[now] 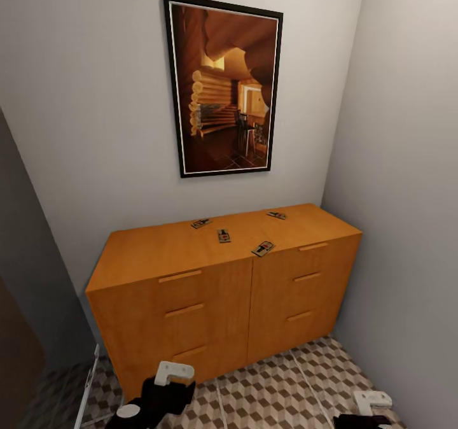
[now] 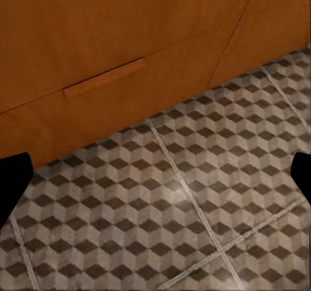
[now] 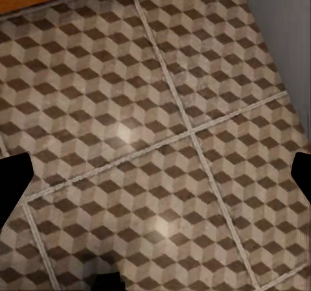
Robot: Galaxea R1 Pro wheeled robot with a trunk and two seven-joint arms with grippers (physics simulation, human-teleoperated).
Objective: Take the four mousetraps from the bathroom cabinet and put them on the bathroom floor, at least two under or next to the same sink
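Head view: left end effector [image 1: 162,387] low at frame bottom, in front of the cabinet's [image 1: 210,302] left drawer stack, over the bathroom floor [image 1: 280,384]. All drawers look closed, contents not visible. Four mousetraps sit on the cabinet's flat top, around the middle: mousetrap one [image 1: 200,223] near the back, mousetrap two [image 1: 224,235] just right of it, mousetrap three [image 1: 263,248] at the front edge, mousetrap four [image 1: 277,215] near the back wall. Markings on them too small to read. Framed picture [image 1: 222,85] of a log interior hangs on the wall above. Right end effector [image 1: 372,410] at the bottom right corner, near the side wall.

Left wrist view: fingertips [image 2: 13,177] wide apart at frame edges, holding nothing, aimed at tile and a lower drawer handle [image 2: 103,78].

Right wrist view: fingertips [image 3: 14,181] also wide apart, empty, over tile.
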